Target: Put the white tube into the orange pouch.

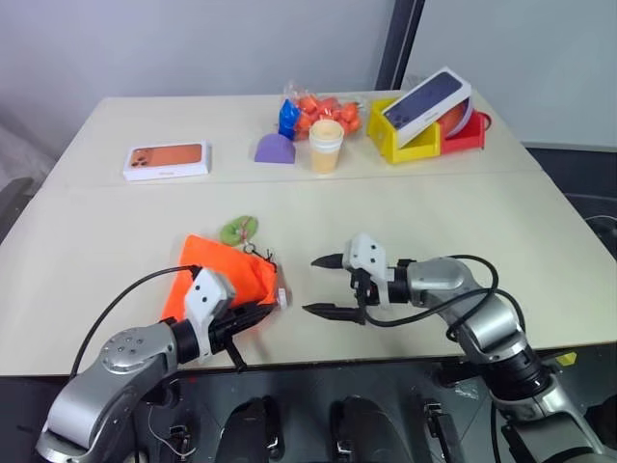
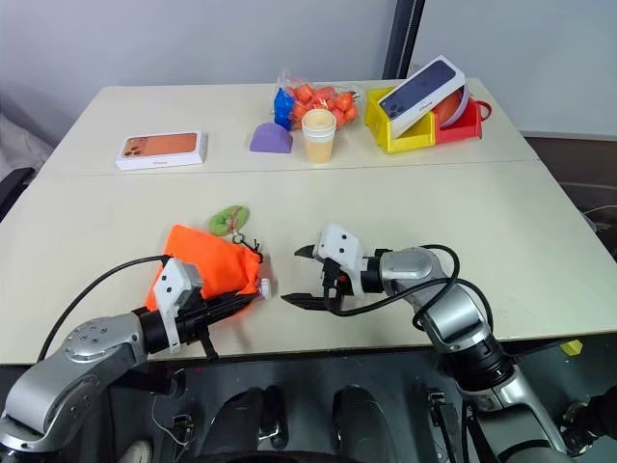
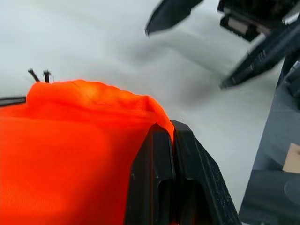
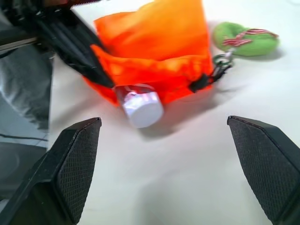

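The orange pouch (image 1: 224, 273) lies on the table near its front edge with its mouth end held up, its black cord leading to a round green tag (image 1: 239, 230). The white tube (image 4: 140, 107) sticks out of the pouch's mouth, only its white capped end showing (image 1: 281, 297). My left gripper (image 3: 171, 136) is shut on the pouch's fabric at the edge by the mouth. To the right of the pouch my right gripper (image 1: 310, 285) stands open, pointing at the mouth and the tube's end, a short gap away, with nothing between its fingers.
At the back of the table are a white box with an orange phone picture (image 1: 166, 160), a purple block (image 1: 276, 149), a pale yellow cup (image 1: 326, 146), a bag of orange pieces (image 1: 318, 108), and yellow (image 1: 410, 143) and red bins (image 1: 465, 137) with a phone box on top.
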